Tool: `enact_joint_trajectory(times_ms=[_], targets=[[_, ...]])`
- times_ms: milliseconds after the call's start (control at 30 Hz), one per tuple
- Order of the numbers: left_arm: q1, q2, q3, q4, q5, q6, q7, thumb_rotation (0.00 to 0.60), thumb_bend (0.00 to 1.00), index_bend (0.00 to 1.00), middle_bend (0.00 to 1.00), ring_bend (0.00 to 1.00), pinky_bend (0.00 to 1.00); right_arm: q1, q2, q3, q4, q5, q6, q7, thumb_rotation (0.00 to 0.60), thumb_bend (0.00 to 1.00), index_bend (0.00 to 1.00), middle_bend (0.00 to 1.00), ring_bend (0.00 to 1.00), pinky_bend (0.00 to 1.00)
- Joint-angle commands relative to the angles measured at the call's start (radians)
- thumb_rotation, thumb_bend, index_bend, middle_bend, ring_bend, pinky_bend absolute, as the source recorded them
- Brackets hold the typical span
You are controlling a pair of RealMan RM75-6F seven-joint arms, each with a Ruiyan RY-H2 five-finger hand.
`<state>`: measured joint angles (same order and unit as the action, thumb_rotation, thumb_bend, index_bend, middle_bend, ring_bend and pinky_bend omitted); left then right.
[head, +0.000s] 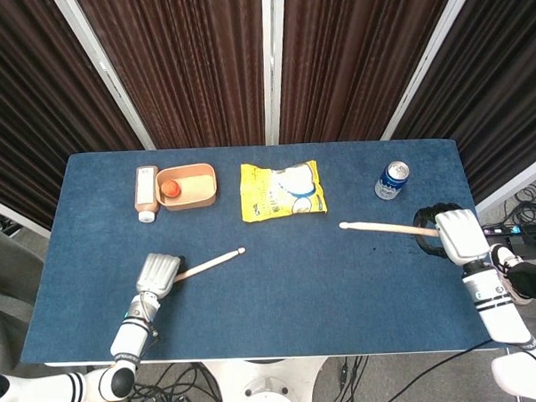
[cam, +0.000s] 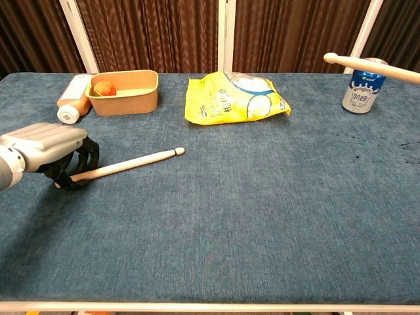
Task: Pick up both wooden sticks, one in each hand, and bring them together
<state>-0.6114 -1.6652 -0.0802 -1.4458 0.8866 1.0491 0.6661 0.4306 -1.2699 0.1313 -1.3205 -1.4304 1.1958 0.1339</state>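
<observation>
Two sticks, one per hand. My right hand (head: pixel 454 233) has its fingers wrapped round the butt of the right stick (head: pixel 380 225) and holds it clear of the table (head: pixel 280 281), tip pointing toward the middle, passing in front of the soda can (cam: pixel 363 86) in the chest view. The left stick (cam: pixel 125 163) lies flat on the cloth, tip angled toward the centre. My left hand (cam: pixel 47 151) sits over its butt end with fingers curled down around it; I can't tell whether they've actually closed on the wood or are just caging it.

Risks as I judge them: if I lift the left hand before the fingers really clamp, that stick will roll or slip out, since it's round and gripped only at the very end. An end grip also means the tip may droop or swing. On the right, a long lever on a short hold could twist in the fingers, and a low sweep inward could clip the can or the yellow snack bag (head: pixel 282 191). The bowl (head: pixel 187 186) and bottle (head: pixel 145 192) are well apart from the action.
</observation>
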Motion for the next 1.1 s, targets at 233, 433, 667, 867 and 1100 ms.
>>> enact_joint_trajectory(times_ms=[233, 433, 667, 867, 1100], targets=[[0.028, 0.032, -0.014, 0.011, 0.116, -0.008, -0.21, 0.6, 0.48, 0.59, 0.66, 0.69, 0.7, -0.021, -0.013, -0.018, -0.002, -0.004, 0.01, 0.038, 0.6, 0.63, 0.63, 0.61, 0.39, 0.4], [0.03, 0.091, -0.05, 0.033, 0.253, -0.071, -0.513, 0.6, 0.49, 0.61, 0.68, 0.69, 0.7, -0.033, -0.051, -0.04, -0.019, -0.033, 0.016, 0.142, 0.6, 0.68, 0.65, 0.62, 0.42, 0.4], [-0.012, 0.103, -0.087, 0.071, 0.479, -0.043, -0.831, 0.6, 0.5, 0.62, 0.68, 0.69, 0.7, -0.017, -0.159, -0.035, -0.075, -0.058, 0.023, 0.236, 0.6, 0.75, 0.7, 0.64, 0.45, 0.41], [-0.059, 0.091, -0.091, 0.091, 0.595, -0.007, -0.956, 0.6, 0.5, 0.62, 0.68, 0.69, 0.7, 0.02, -0.247, -0.005, -0.132, -0.041, -0.003, 0.247, 0.6, 0.76, 0.72, 0.64, 0.46, 0.42], [-0.096, 0.079, -0.092, 0.075, 0.639, 0.01, -1.007, 0.6, 0.5, 0.62, 0.68, 0.69, 0.7, 0.065, -0.318, 0.029, -0.182, -0.018, -0.033, 0.212, 0.6, 0.76, 0.73, 0.64, 0.46, 0.42]])
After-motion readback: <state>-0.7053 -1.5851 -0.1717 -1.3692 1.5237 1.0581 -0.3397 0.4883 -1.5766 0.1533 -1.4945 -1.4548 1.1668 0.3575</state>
